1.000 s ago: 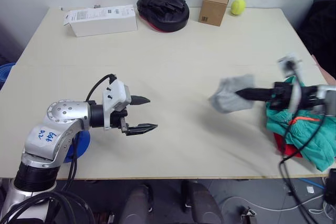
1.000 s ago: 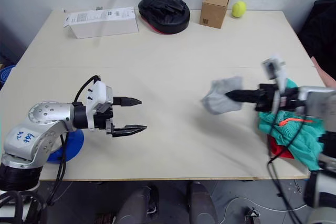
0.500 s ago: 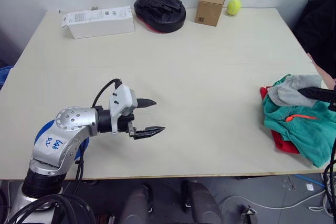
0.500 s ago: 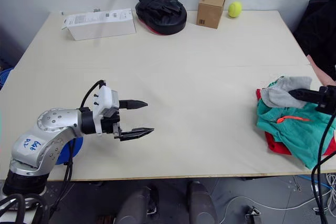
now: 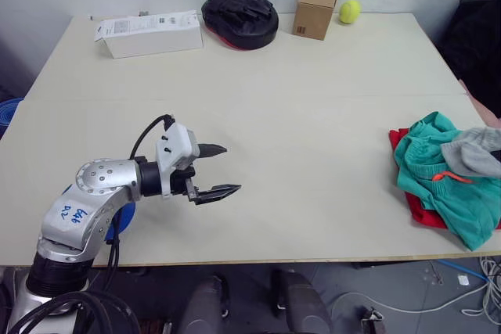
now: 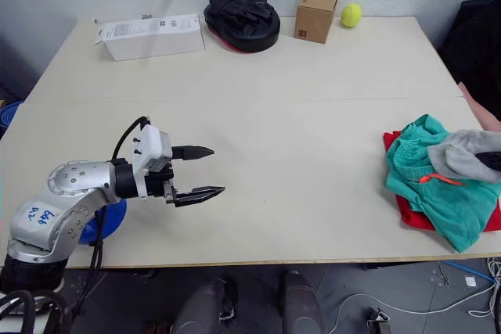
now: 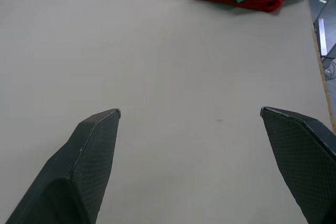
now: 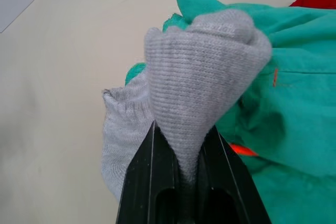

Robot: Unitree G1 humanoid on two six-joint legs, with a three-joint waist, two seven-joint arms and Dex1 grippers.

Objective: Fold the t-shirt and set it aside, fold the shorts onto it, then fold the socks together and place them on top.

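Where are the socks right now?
The socks are pinched in the right gripper, over the shorts and t-shirt pile at the table's right edge.

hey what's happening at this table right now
A two-armed robot is tidying laundry. Its right gripper is shut on the socks, a small grey bundle held over the pile at the table's right edge. That pile is the green shorts lying on the red t-shirt. The left gripper hovers open over bare table, holding nothing. At the far edge sit a white box, a black pad, a cardboard box and a yellow ball.
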